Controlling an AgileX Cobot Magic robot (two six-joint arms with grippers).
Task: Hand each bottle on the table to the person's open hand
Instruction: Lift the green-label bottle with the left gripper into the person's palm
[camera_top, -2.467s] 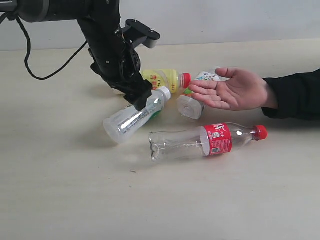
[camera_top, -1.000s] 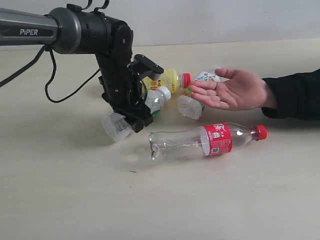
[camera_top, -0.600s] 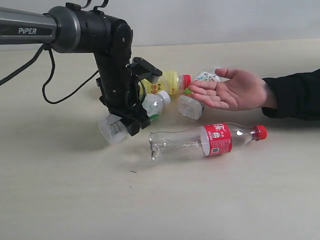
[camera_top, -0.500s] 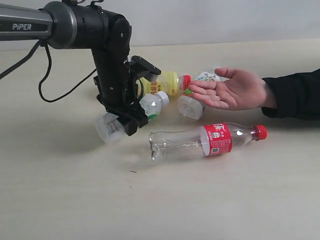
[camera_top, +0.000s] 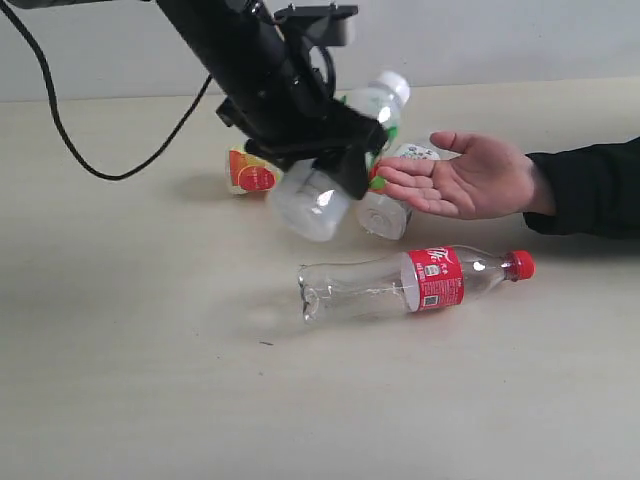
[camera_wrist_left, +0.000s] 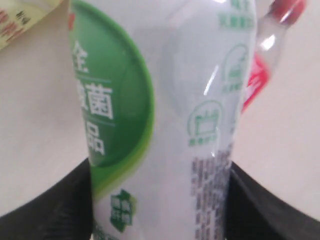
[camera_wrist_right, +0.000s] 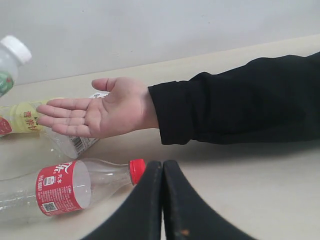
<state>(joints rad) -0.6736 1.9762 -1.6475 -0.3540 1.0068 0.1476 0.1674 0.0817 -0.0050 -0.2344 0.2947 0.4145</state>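
My left gripper (camera_top: 330, 150) is shut on a clear white-capped bottle (camera_top: 345, 150) with a green-white label and holds it tilted in the air, cap up, just left of the person's open hand (camera_top: 460, 180). That bottle (camera_wrist_left: 160, 115) fills the left wrist view between the black fingers (camera_wrist_left: 45, 200). The second green-white bottle (camera_top: 385, 212) lies partly under the hand. The yellow bottle (camera_top: 250, 172) lies behind the arm, mostly hidden. The clear red-labelled bottle (camera_top: 420, 280) lies on the table (camera_top: 150, 380) in front. My right gripper (camera_wrist_right: 162, 172) is shut and empty, out of the exterior view.
The person's black sleeve (camera_top: 590, 190) reaches in from the right edge. A black cable (camera_top: 60, 130) hangs from the left arm at the back left. In the right wrist view the hand (camera_wrist_right: 100, 112), the red-capped bottle (camera_wrist_right: 60, 187) and the sleeve (camera_wrist_right: 235, 100) lie ahead.
My left gripper has lifted the white-capped bottle off the table and carried it up and right, close to the open hand. The hand and the red-labelled bottle have stayed put.
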